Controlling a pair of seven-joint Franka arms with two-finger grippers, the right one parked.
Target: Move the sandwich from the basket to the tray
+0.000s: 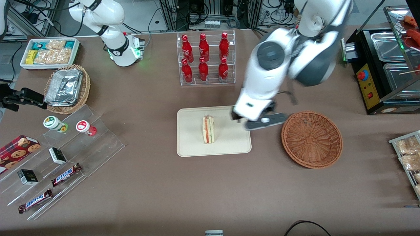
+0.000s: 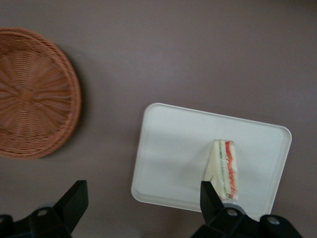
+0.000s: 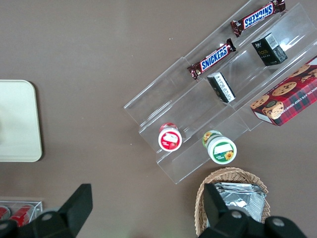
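A: Where is the small triangular white-bread sandwich (image 1: 208, 129) with the red-orange and green filling?

B: It stands on its edge on the flat rectangular cream-beige plastic tray (image 1: 192, 144), about in the tray's middle, with the layered cut face turned up. The wrist view shows the same sandwich (image 2: 225, 169) resting on the tray (image 2: 168, 148), with bare tray surface all around it.

A: And the round reddish-brown woven wicker basket (image 1: 311, 139)?

B: It sits on the brown table (image 1: 157, 186) beside the tray, toward the working arm's end, a little apart from the tray's rim. In the wrist view the basket (image 2: 34, 94) shows only its woven bottom and wall.

A: What about the left arm's black two-finger gripper (image 1: 249, 119)?

B: It hangs above the tray's edge on the basket's side, between sandwich and basket, touching neither. In the wrist view the gripper (image 2: 143, 198) has its 2 fingers (image 2: 74, 198) spread wide, with nothing between them.

A: Anything else on the table?

B: Farther from the front camera than the tray stands a clear acrylic rack (image 1: 206, 59) with 6 red bottles. Toward the parked arm's end lie a lighter tan wicker basket of foil trays (image 1: 67, 88), a white bin of snack packets (image 1: 49, 52), and clear stepped shelves (image 1: 65, 164) with 2 Snickers bars and 2 small lidded cups.
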